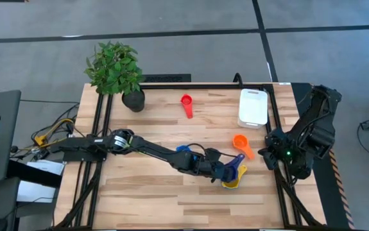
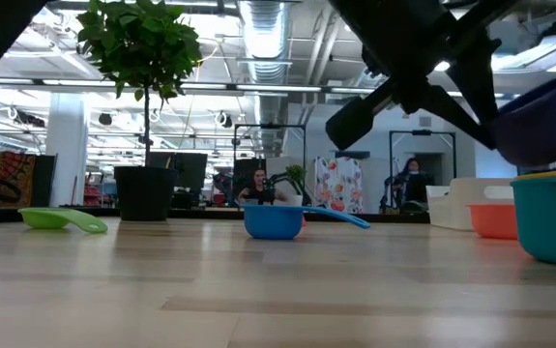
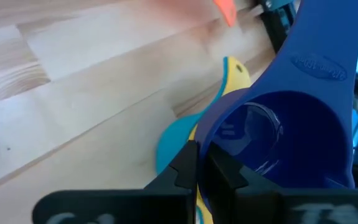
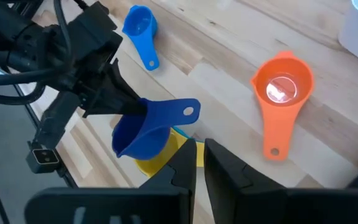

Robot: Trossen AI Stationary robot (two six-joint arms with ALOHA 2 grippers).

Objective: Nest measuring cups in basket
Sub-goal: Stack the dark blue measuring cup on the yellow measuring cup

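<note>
- The white basket (image 1: 252,107) sits near the far right corner of the table (image 1: 158,192); no cup can be seen inside it.
- The left claw (image 1: 226,172) is clamped on the rim of a dark blue measuring cup (image 1: 235,168), holding it raised and tilted directly above a stack of cups.
- The stack consists of a yellow cup (image 1: 231,184) and a teal cup (image 3: 177,139); which of the two sits inside the other cannot be told.
- The dark blue cup's handle carries embossed lettering, too small to read.
- An orange cup (image 1: 240,142) stands open side up on the table, just beyond the stack and between it and the basket.
- A red cup (image 1: 187,102) lies near the far edge, well left of the basket.
- A lighter blue cup (image 4: 140,26) stands upright beside the left arm.
- A green cup (image 2: 57,219) shows only in the low view, resting on the table.
- The right claw (image 4: 200,163) hangs by the table's right edge, its fingers nearly together, holding nothing.
- A potted plant (image 1: 116,72) occupies the far left corner.
</note>
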